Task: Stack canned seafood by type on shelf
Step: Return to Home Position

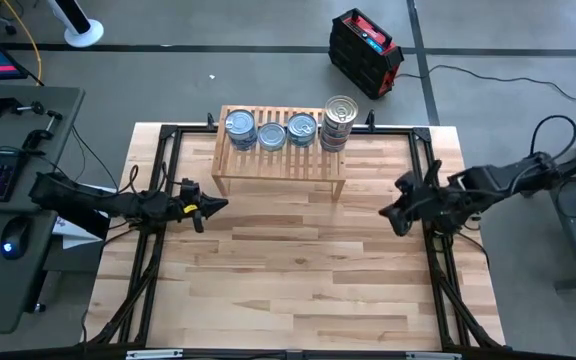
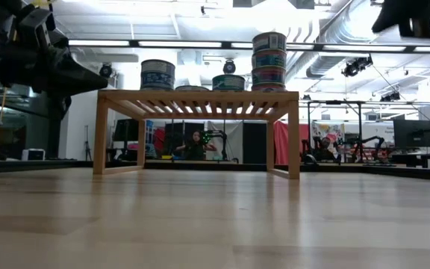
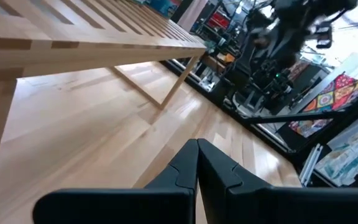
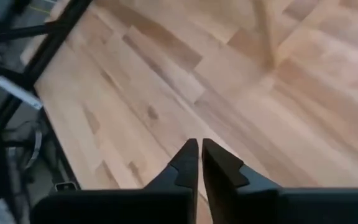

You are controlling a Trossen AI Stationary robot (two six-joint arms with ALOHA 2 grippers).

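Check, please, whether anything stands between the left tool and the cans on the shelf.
Nothing visible does. Only bare tabletop lies between the left tool and the shelf, where the cans sit on top. The right tool waits off to the other side.

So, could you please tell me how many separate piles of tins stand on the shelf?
4, in a row on the shelf: leftmost pile, second, third, tallest at the right end. None seem hidden.
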